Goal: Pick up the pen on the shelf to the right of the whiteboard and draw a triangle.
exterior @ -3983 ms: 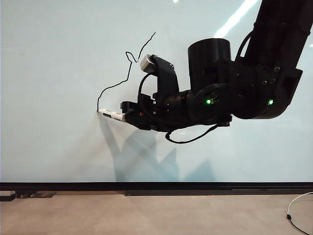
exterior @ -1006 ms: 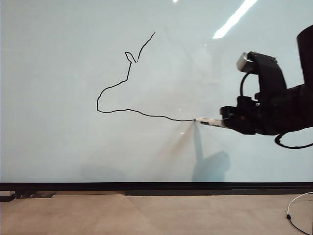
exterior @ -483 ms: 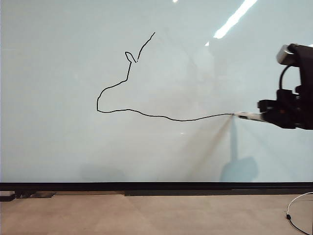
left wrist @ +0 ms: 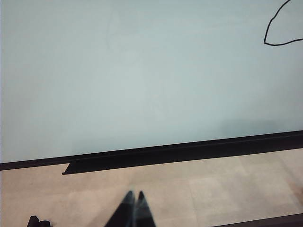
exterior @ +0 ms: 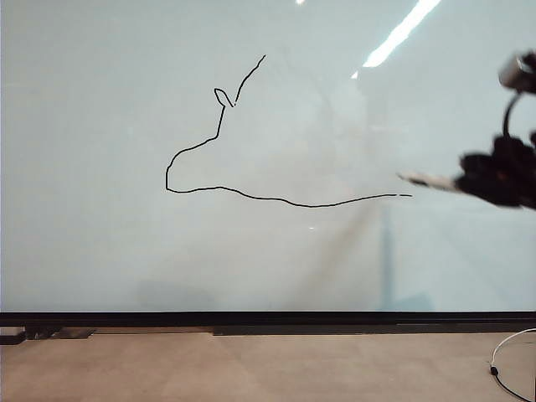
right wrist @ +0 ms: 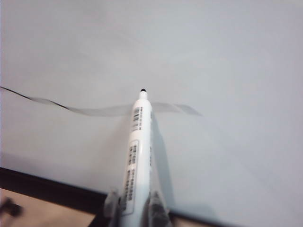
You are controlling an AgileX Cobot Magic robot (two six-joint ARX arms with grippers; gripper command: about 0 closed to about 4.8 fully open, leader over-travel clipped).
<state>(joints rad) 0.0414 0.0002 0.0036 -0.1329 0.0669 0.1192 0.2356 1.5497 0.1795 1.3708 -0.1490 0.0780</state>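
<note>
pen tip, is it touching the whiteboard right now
Cannot tell. In the exterior view the pen is blurred, above the line's end on the whiteboard; the right wrist view shows no plain gap or contact.

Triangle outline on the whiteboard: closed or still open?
Open. The thin black triangle outline has a left side and base only; its ends stop apart on the glossy pale whiteboard.

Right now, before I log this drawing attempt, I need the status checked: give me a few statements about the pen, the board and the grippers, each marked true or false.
1. The right gripper is shut on the pen. True.
2. The triangle is a closed outline. False: the gap between its peak and the right end of its bottom stroke is undrawn.
3. The left gripper holds a second pen. False: it is shut and empty, low near the floor.
4. The pen sits at the right side of the whiteboard in the exterior view. True.
</note>
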